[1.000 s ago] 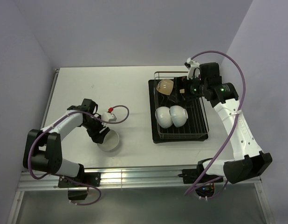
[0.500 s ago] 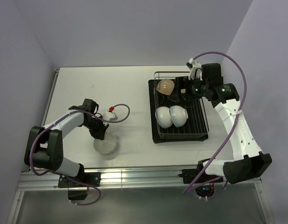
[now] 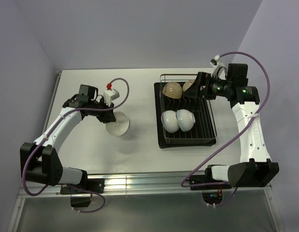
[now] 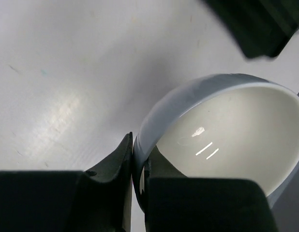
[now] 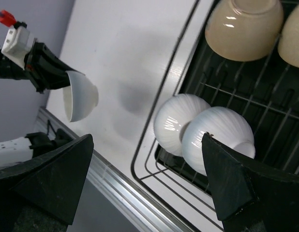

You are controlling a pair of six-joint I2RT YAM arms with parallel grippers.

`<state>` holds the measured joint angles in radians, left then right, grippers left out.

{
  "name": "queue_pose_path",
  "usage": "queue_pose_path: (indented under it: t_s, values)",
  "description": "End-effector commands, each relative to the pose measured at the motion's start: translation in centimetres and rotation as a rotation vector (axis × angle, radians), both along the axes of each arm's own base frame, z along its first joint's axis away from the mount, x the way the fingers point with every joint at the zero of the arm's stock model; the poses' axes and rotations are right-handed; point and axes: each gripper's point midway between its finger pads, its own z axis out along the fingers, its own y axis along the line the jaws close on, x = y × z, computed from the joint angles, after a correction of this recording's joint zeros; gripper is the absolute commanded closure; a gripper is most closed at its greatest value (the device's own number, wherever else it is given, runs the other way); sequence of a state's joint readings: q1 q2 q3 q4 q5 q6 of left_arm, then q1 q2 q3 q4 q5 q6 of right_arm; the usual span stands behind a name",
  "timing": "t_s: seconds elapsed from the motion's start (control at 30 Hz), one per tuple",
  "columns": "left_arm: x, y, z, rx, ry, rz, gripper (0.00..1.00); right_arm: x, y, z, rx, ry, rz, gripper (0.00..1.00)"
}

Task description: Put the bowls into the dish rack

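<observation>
White bowl (image 3: 117,127) rim pinched; rack (image 3: 198,134) well apart.

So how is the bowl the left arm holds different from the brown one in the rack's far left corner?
The held bowl is white outside; the brown bowl is tan. The held bowl hangs open side up above the table, pinched at its rim by the left gripper; the brown bowl rests in the dish rack, untouched. Both are round and glossy.
</observation>
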<state>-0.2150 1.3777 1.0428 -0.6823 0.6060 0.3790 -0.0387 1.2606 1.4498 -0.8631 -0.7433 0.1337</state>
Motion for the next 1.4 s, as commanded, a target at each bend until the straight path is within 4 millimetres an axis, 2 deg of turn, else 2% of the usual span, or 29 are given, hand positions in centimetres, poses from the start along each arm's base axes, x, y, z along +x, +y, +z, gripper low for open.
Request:
queue_pose_path:
  t_s: [0.0,0.03,0.1,0.13,0.17,0.2,0.23,0.3,0.43,0.6,0.8,1.23,1.37]
  values:
    - [2.6,-3.1,8.2,-0.206,-0.101,0.084,1.00,-0.6,1.3,3.7,0.097,-0.078,0.097,0.00]
    - [3.5,-3.7,10.3,-0.222,-0.151,0.095,1.00,-0.7,1.4,3.9,0.106,-0.083,0.101,0.00]
    - [4.2,-4.9,11.9,-0.235,-0.172,0.134,1.00,-1.1,1.8,4.3,0.136,-0.096,0.124,0.00]
    - [5.1,-5.7,13.8,-0.253,-0.223,0.142,1.00,-1.3,1.9,4.5,0.145,-0.102,0.131,0.00]
    - [5.4,-6.4,14.5,-0.263,-0.234,0.167,1.00,-1.4,2.1,4.7,0.157,-0.105,0.139,0.00]
    - [4.9,-8.2,15.2,-0.281,-0.227,0.153,1.00,-1.7,2.3,4.9,0.171,-0.108,0.156,0.00]
    - [5.5,-9.1,16.3,-0.292,-0.250,0.155,1.00,-1.8,2.4,5.1,0.177,-0.117,0.159,0.00]
    - [4.8,-11.7,17.4,-0.334,-0.235,0.127,1.00,-2.3,2.7,5.3,0.196,-0.118,0.168,0.00]
    - [5.3,-14.9,19.3,-0.396,-0.239,0.118,1.00,-3.1,3.1,5.4,0.238,-0.103,0.183,0.00]
    - [5.4,-17.1,20.7,-0.454,-0.223,0.122,1.00,-3.8,3.6,4.1,0.253,-0.064,0.181,0.00]
    - [4.9,-19.1,20.4,-0.476,-0.183,0.105,1.00,-3.9,4.7,3.4,0.255,-0.042,0.186,0.00]
    - [3.7,-20.3,21.0,-0.523,-0.157,0.060,1.00,-4.9,7.9,3.0,0.288,-0.003,0.260,0.00]
    - [3.2,-20.7,21.4,-0.554,-0.137,0.036,1.00,-4.9,8.5,2.2,0.301,0.039,0.267,0.00]
